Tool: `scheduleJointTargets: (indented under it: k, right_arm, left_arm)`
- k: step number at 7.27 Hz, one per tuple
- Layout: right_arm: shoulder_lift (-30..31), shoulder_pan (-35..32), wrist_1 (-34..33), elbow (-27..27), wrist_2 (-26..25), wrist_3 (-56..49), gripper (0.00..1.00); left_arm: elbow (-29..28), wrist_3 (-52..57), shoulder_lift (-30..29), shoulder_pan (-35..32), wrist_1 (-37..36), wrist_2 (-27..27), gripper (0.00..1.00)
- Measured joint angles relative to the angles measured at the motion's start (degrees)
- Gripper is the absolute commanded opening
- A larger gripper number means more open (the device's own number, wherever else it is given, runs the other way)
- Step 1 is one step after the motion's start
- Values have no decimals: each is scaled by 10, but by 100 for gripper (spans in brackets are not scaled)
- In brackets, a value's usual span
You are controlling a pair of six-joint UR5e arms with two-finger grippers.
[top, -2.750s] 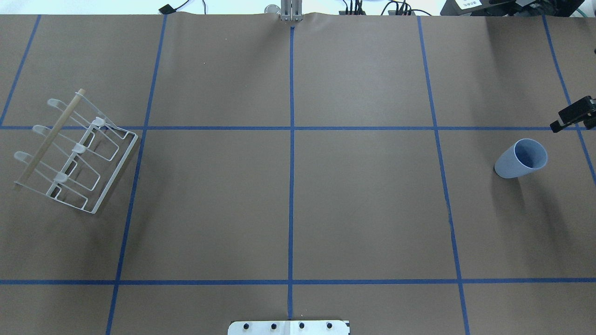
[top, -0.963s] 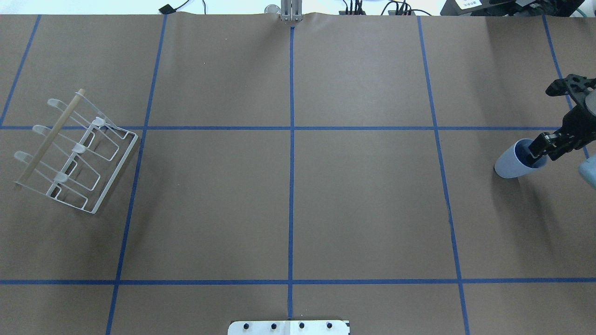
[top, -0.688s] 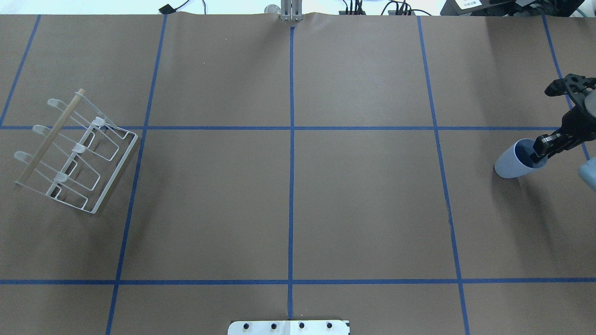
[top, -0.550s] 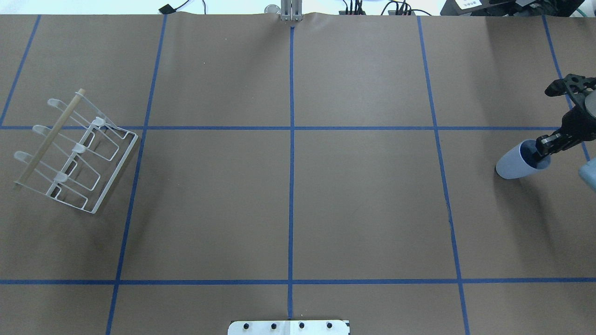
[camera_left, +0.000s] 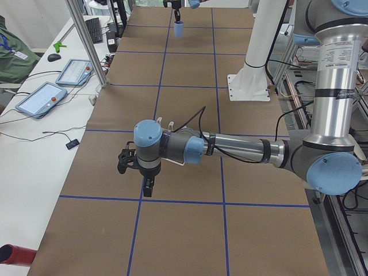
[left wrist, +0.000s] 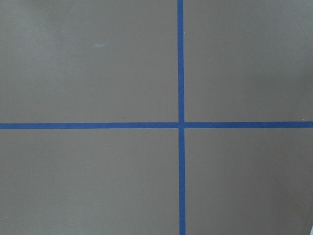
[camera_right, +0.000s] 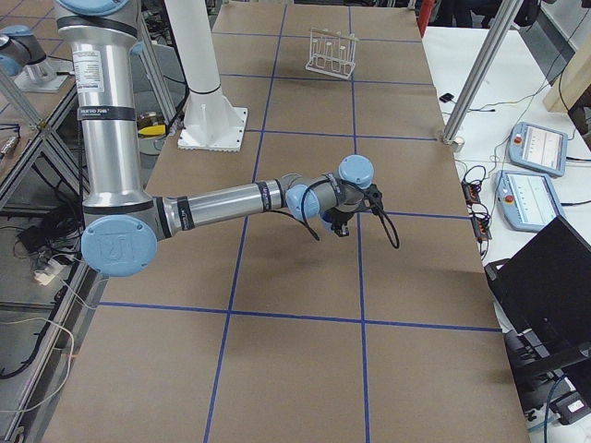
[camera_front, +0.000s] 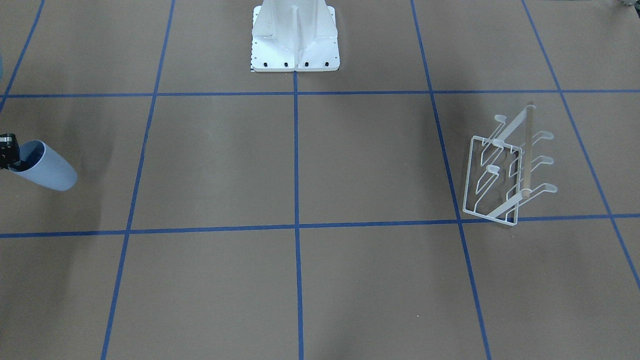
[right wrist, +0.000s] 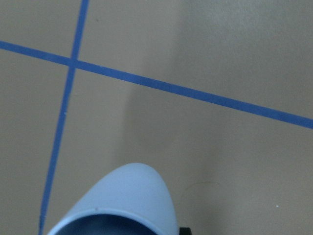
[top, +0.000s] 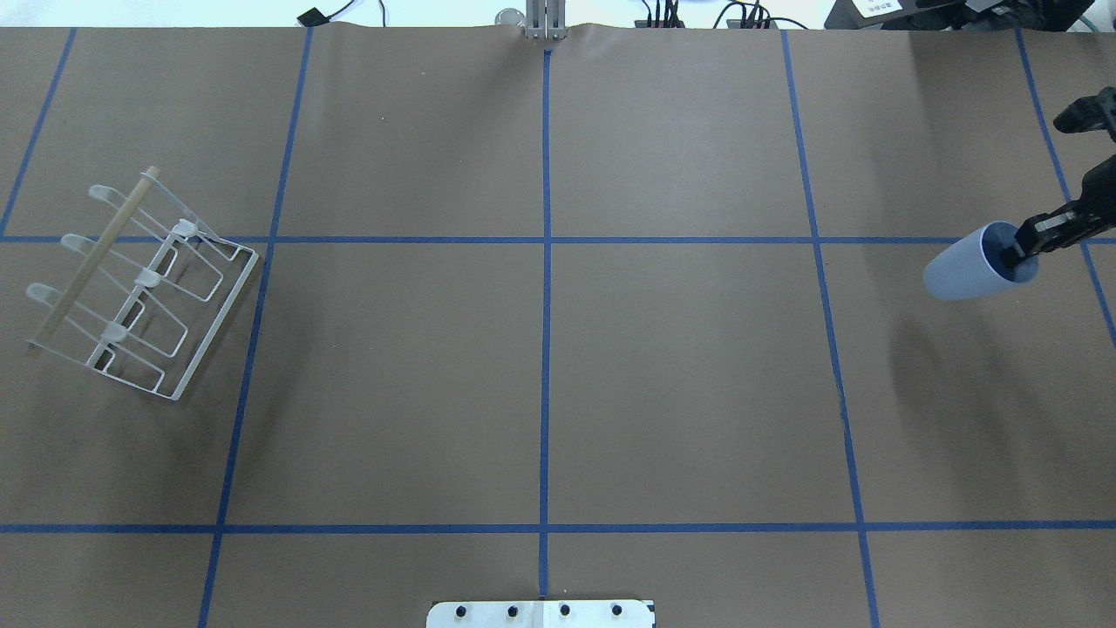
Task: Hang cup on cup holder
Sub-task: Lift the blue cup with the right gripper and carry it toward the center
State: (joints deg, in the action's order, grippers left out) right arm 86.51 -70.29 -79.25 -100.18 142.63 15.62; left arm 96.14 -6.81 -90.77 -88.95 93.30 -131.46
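Note:
The pale blue-grey cup (top: 968, 269) hangs tilted above the table at the far right, its mouth toward my right gripper (top: 1017, 254), which is shut on its rim with one finger inside. The cup also shows at the left edge of the front view (camera_front: 47, 172), far away in the left exterior view (camera_left: 179, 29), and at the bottom of the right wrist view (right wrist: 128, 200). The white wire cup holder (top: 139, 288) with its wooden dowel stands at the far left (camera_front: 505, 170). My left gripper (camera_left: 141, 172) shows only in the left exterior view, empty, and I cannot tell whether it is open or shut.
Blue tape lines (top: 546, 262) divide the brown table cover. The white robot base plate (top: 540, 613) sits at the near edge. A metal post (camera_left: 86, 40) and tablets (camera_left: 43, 98) stand beside the table's far side.
My right gripper came in from the right edge, put a finger into the cup and shut on its rim. The cup has left the table and tilted. The cup holder has not moved.

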Motion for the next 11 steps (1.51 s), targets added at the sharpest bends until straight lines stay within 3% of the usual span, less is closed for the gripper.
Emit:
scheduleJointTargets:
  k: [2, 3, 5, 8, 11]
  right_arm:
    - [-31, -7, 22, -45, 15, 77, 0]
    - [-57, -2, 66, -54, 22, 159, 0]
    - [-94, 23, 225, -58, 20, 374, 0]
    - [-101, 50, 477, -56, -22, 625, 0]
    - [-98, 75, 639, -59, -54, 781, 0]
  left_arm:
    - [5, -4, -28, 5, 1, 0, 99]
    - [15, -21, -46, 15, 4, 0, 99]
    - [50, -125, -59, 41, 73, 0, 99]
    - [63, -392, -61, 84, 330, -1, 99]
    - [59, -689, -63, 171, 577, 3, 99]
